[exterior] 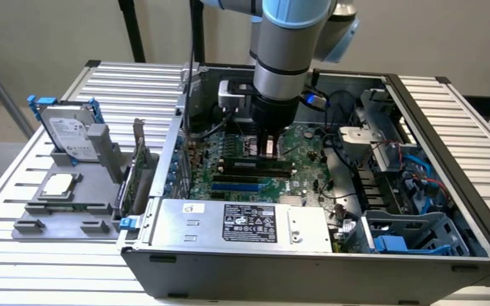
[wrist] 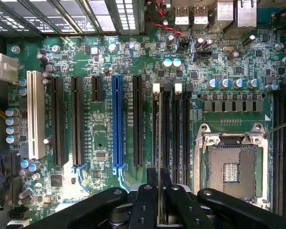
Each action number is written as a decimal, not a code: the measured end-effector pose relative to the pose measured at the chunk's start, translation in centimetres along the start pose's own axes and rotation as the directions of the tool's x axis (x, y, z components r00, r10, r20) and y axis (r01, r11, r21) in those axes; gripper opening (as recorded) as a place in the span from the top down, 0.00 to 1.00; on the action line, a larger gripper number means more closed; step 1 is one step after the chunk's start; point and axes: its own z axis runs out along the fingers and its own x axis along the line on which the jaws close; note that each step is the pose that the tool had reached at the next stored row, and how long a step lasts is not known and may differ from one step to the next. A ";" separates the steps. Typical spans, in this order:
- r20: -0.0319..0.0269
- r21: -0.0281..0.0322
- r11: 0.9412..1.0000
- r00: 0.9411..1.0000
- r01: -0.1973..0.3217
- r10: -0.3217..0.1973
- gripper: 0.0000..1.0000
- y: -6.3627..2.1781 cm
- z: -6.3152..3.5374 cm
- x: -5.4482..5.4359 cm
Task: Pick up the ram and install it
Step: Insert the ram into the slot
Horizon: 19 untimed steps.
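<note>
Seen edge-on in the wrist view, the ram point(wrist: 159, 138) is a thin line running along a black memory slot point(wrist: 165, 129) with white latches, between the gripper's fingertips. My gripper point(wrist: 159, 183) is shut on the ram near its middle. In the exterior view the gripper point(exterior: 267, 152) reaches straight down into the open computer case point(exterior: 177, 121), over the green motherboard point(exterior: 300, 143). The ram point(exterior: 247, 164) lies there as a long dark stick at the memory slots. Whether it sits fully in the slot or just above it, I cannot tell.
A grey power supply point(exterior: 245, 223) fills the case's front. The open processor socket point(wrist: 233, 167) lies beside the memory slots, with a blue slot point(wrist: 117, 124) and black slots on the other side. Outside the case, a grey tray point(exterior: 66, 213) holds a hard drive point(exterior: 66, 134), a silver processor chip point(exterior: 58, 185) and an upright green card point(exterior: 138, 172).
</note>
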 end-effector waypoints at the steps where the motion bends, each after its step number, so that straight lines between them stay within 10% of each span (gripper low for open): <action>1: 0.000 0.000 1.000 1.000 0.000 0.000 0.86 0.00 0.03 0.0; 19: 0.000 0.000 1.000 1.000 0.007 -0.007 0.86 0.01 0.46 -0.1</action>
